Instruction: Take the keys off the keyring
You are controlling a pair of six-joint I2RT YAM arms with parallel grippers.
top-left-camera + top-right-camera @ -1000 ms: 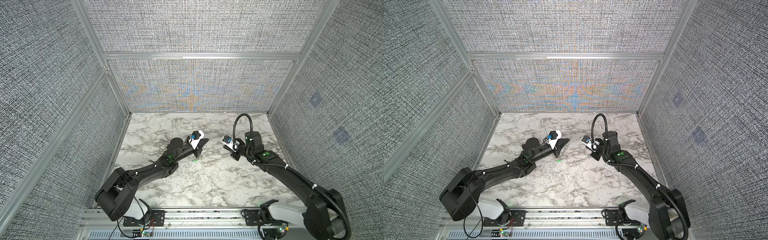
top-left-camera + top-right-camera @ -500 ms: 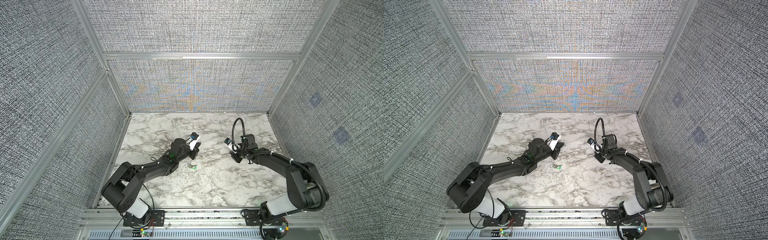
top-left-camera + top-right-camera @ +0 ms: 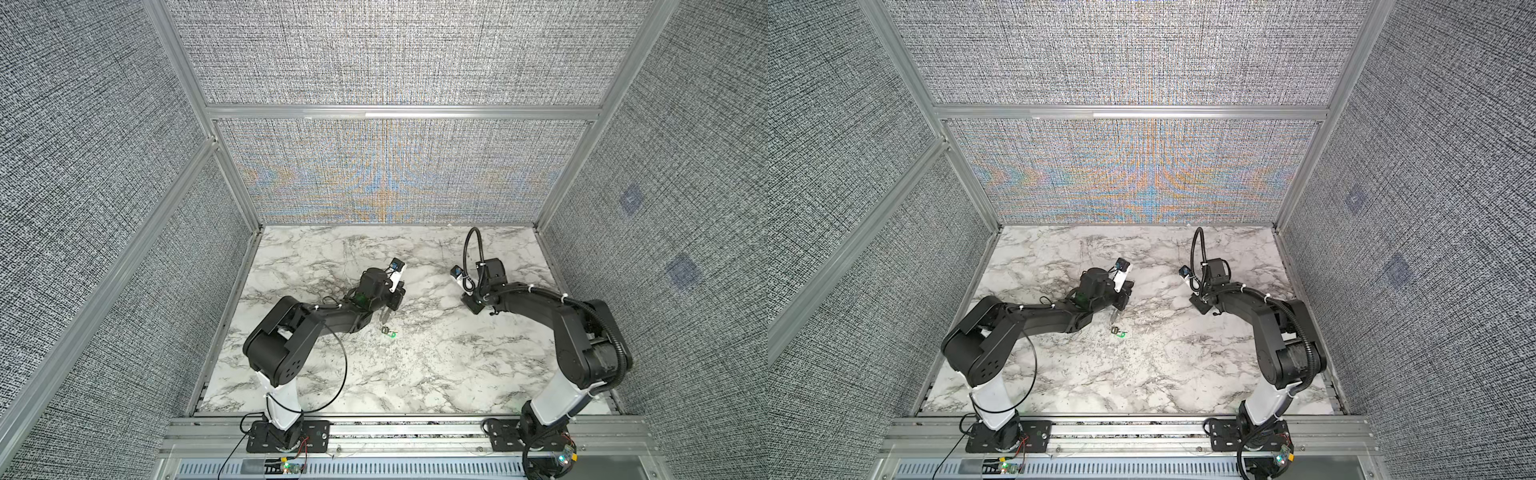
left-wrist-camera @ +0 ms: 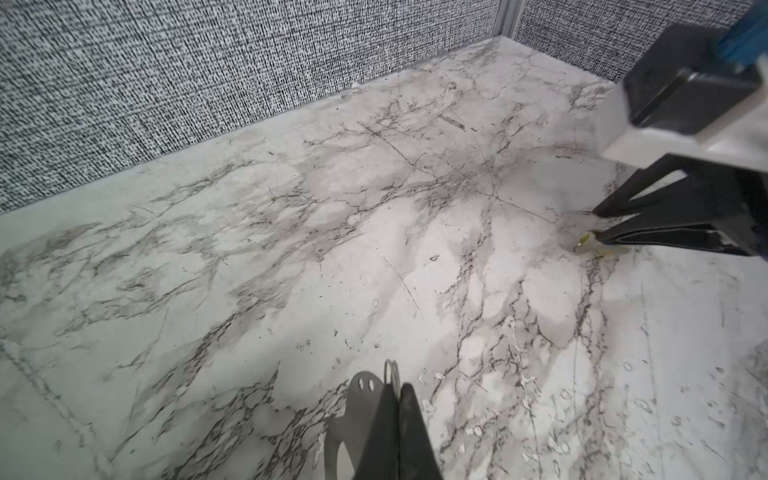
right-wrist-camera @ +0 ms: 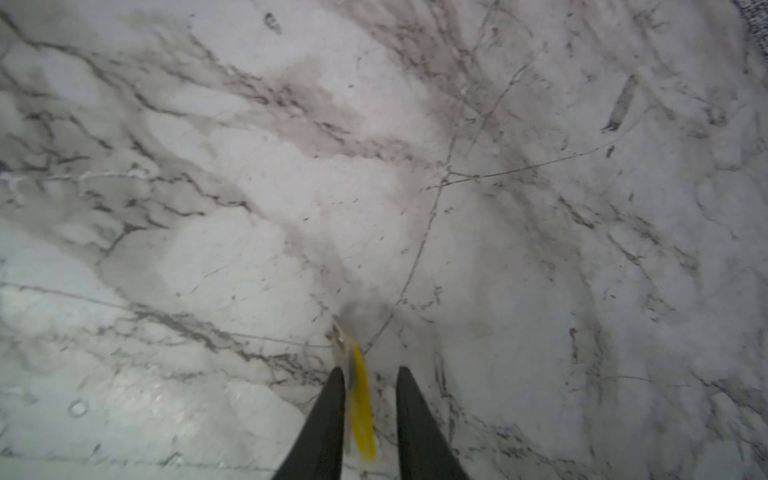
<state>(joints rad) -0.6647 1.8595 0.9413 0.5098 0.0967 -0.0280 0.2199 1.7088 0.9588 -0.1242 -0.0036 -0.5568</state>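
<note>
**benchrat:** Where does everything sit? The left gripper [image 4: 397,388] is clamped tight on the keyring [image 4: 360,399]. It pinches the dark flat plate so the holed end and a thin wire loop [image 4: 390,374] stick out past the tips, over the marble table [image 4: 291,270].

**yamfan:** Yep. The green-tagged key [image 3: 389,331] is still on the ring, at the end of the plate that gripper holds. The yellow-tagged key [image 5: 360,411] is over on the other side, between the tips of the right gripper [image 5: 370,374]. The jaws there stand a little apart. The tag leans on one finger [image 5: 328,415] with a clear gap to the other, so it looks let go rather than pinched. In the left wrist view the key's tip is down at the marble.

**benchrat:** So of the two keys, only the yellow-tagged one looks to be off the ring. Handling-wise they're tiny, light and stiff, with slick plastic tags. On that smooth top they'd probably slide or flip.

**yamfan:** Agreed. The best hold is across the flat faces of the tag, not the thin blade. The keyring looks rigid and flat, so a pinch across its faces like the left one is the sane option. It shouldn't bend, but it could pivot in the pads if tugged.
</note>
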